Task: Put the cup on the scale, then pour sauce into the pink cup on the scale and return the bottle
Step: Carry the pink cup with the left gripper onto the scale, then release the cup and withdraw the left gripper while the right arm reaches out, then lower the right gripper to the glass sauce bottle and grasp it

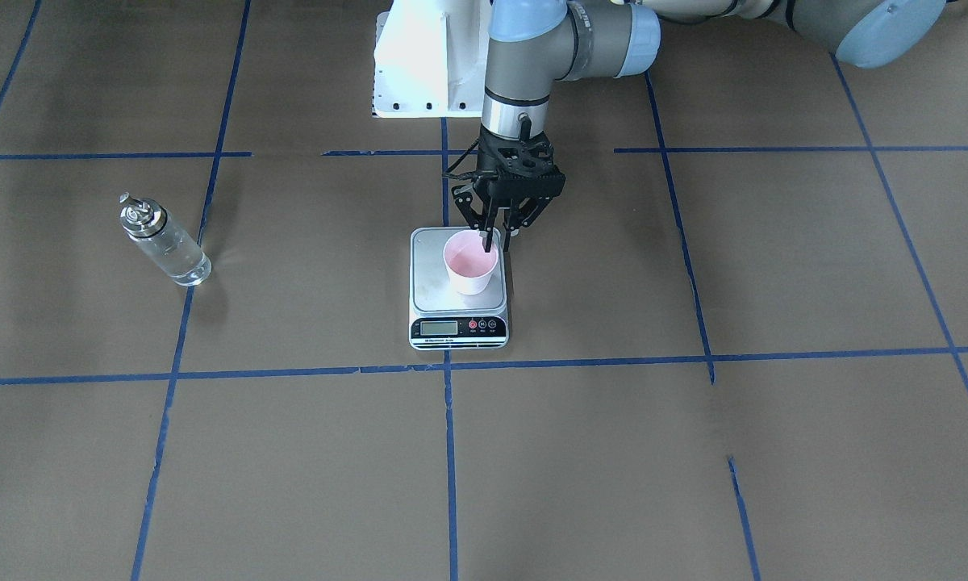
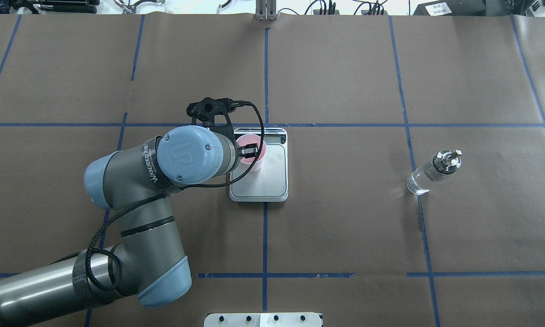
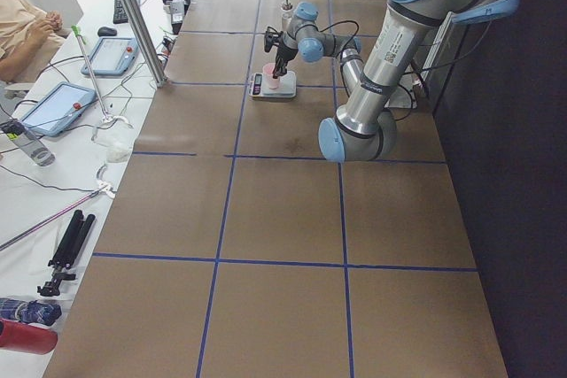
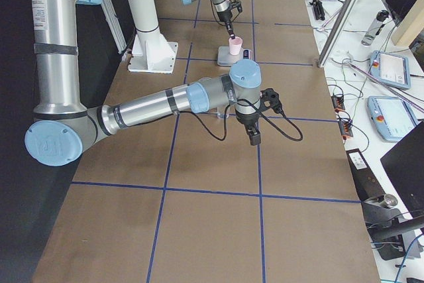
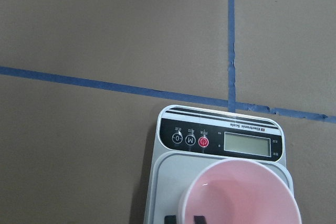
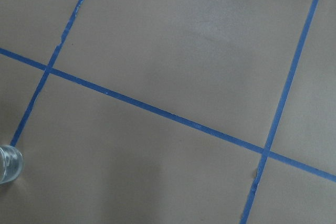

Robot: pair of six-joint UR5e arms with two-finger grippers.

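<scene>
The left gripper [image 1: 497, 236] slants down at the cup [image 1: 469, 270]. Its fingers [image 5: 198, 219] straddle the rim on the side toward the robot's left, one inside the wall and one outside. The gap between them is narrow. I cannot tell whether the pads press the wall or stand just off it. In the left wrist view only the two dark tips show at the bottom edge, either side of the pink rim.

The cup stands upright on the scale [image 1: 431, 282], on the half of the steel plate toward the robot's left. Bare plate shows on its other side. The black strip with the display [image 1: 439, 328] and the red button [image 1: 473, 325] faces away from the robot. The scale sits on a blue tape line [image 1: 449, 452] of the brown table [image 1: 613, 452].

The bottle [image 1: 164, 242] stands upright well apart from the scale, on the robot's right, just beside another tape line. The clear sauce [image 1: 179, 260] shows through the glass below the metal collar and spout.

The right gripper [image 4: 254, 141] hangs over the table toward its right end, pointing down. It shows only in the side view, so I cannot tell whether it is spread or closed. Its wrist camera catches the bottle's base at the lower left corner.
</scene>
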